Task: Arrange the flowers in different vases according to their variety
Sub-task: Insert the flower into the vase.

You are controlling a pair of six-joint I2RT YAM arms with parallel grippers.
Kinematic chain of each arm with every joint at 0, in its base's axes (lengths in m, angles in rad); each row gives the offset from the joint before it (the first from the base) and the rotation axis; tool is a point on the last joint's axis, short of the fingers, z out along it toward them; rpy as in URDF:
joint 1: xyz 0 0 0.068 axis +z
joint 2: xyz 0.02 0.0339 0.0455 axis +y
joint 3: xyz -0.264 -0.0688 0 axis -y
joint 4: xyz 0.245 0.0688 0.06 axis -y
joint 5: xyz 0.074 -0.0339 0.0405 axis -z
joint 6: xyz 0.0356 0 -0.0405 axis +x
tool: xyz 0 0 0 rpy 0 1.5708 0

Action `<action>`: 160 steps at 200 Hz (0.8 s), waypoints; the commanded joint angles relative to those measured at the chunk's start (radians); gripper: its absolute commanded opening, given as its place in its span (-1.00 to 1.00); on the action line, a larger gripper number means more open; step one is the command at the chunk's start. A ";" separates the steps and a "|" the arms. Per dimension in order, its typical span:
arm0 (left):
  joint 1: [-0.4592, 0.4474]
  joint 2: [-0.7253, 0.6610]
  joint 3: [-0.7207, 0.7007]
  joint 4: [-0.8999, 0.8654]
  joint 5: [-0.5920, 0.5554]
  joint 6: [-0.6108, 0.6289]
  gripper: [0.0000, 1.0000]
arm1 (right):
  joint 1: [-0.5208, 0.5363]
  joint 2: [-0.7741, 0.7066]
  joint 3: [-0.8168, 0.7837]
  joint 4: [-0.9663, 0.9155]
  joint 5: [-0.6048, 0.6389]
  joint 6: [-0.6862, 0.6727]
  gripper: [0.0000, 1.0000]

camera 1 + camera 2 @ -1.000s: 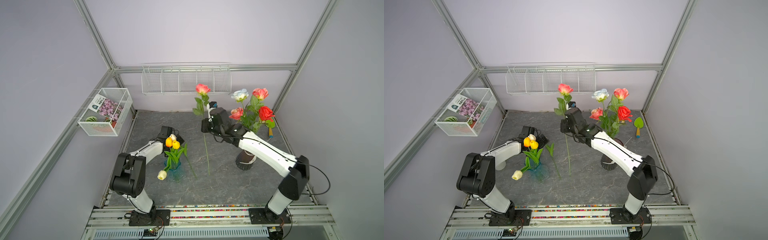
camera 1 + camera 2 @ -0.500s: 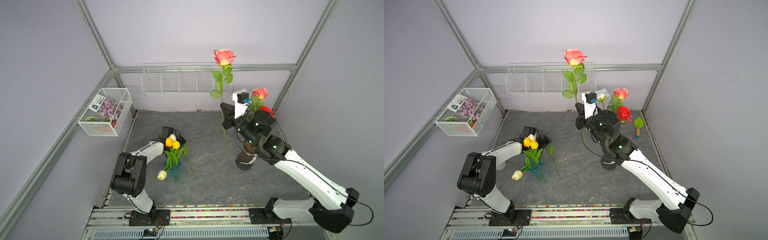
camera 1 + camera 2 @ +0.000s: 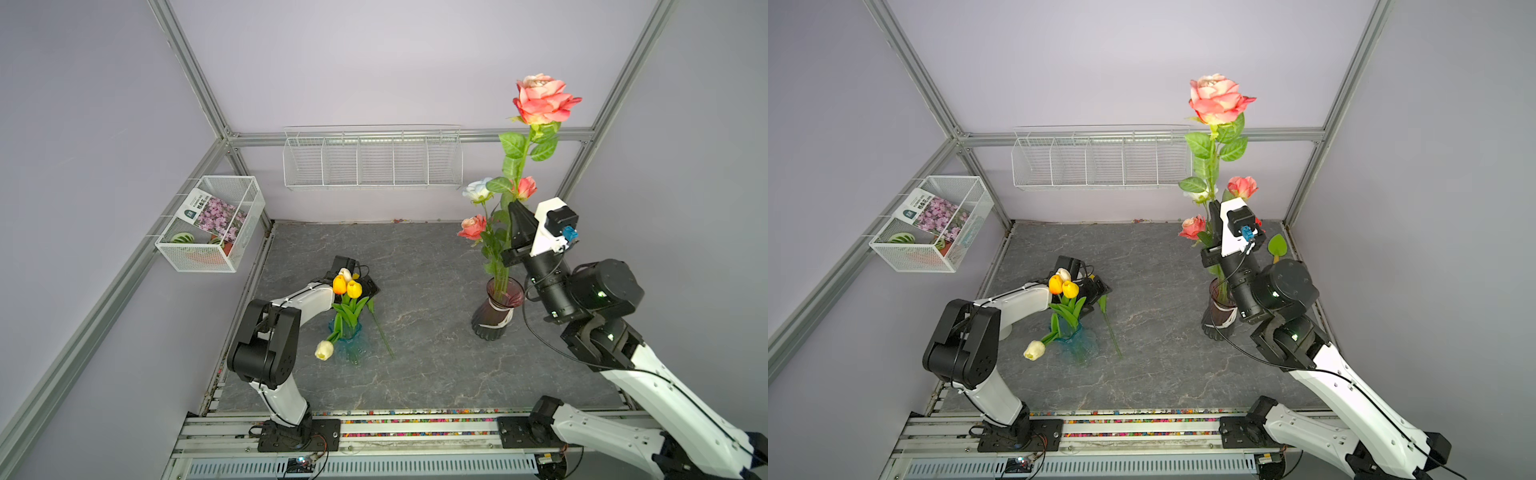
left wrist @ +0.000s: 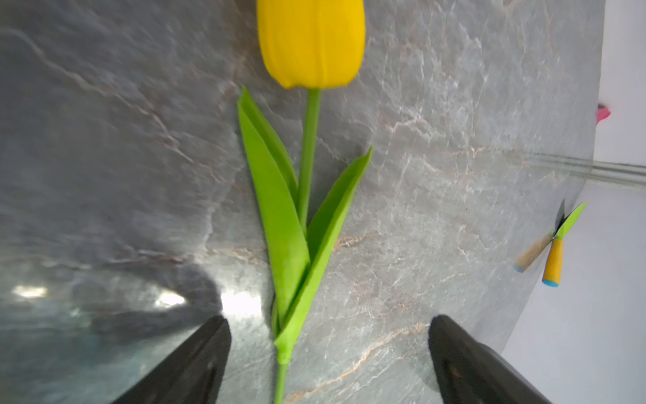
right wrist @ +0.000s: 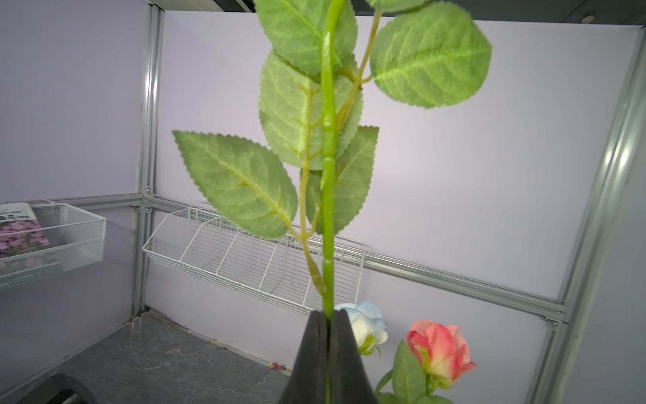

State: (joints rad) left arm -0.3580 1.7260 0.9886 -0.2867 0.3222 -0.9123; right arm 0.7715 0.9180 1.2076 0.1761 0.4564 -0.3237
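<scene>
Enclosure as I view it from my station, in both top views: lilac walls (image 3: 374, 62) on aluminium frame posts (image 3: 188, 66), floored by a grey, marble-veined stone counter (image 3: 424, 266). A white wire shelf (image 3: 372, 158) hangs on the back wall, a white mesh basket (image 3: 210, 226) on the left wall.

My right arm (image 3: 665, 390) stands on the front rail. The right pincer (image 5: 328, 332) is clamped together on the green stem of a ruffled coral-pink rose (image 3: 542, 99), held upright with its bloom highest in the scene, above the tall, dark maroon ribbed glass vase (image 3: 496, 311). Leaves hide the stem's foot, so I cannot tell whether it reaches the vase.

That vase, at the counter's right, holds a white-blue rose (image 3: 478, 189) and two smaller coral-pink roses (image 3: 473, 226). Left of centre, the short teal-blue glass vase (image 3: 351, 345) holds smooth egg-shaped tulips (image 3: 339, 284), one cream bloom (image 3: 324, 350) drooping past the rim.

My left pincer (image 4: 328, 327) stands apart, fingers (image 4: 195, 363) either side of a loose yellow tulip (image 4: 311, 42) lying flat on the counter near the teal vase.
</scene>
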 commanded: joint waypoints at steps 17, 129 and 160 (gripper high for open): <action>-0.025 0.036 0.000 -0.004 -0.004 -0.009 0.74 | -0.015 -0.033 -0.070 0.117 0.107 -0.103 -1.00; -0.059 0.105 0.003 0.015 -0.021 -0.022 0.22 | -0.091 -0.105 -0.374 0.246 0.116 0.119 -1.00; -0.059 0.134 0.024 0.006 -0.032 -0.023 0.10 | -0.092 -0.173 -0.457 0.213 0.121 0.198 -1.00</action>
State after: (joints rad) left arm -0.4091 1.7992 1.0042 -0.2344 0.3206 -0.9375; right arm 0.6857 0.8017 0.7956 0.3645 0.5579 -0.2245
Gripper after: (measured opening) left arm 0.556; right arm 0.044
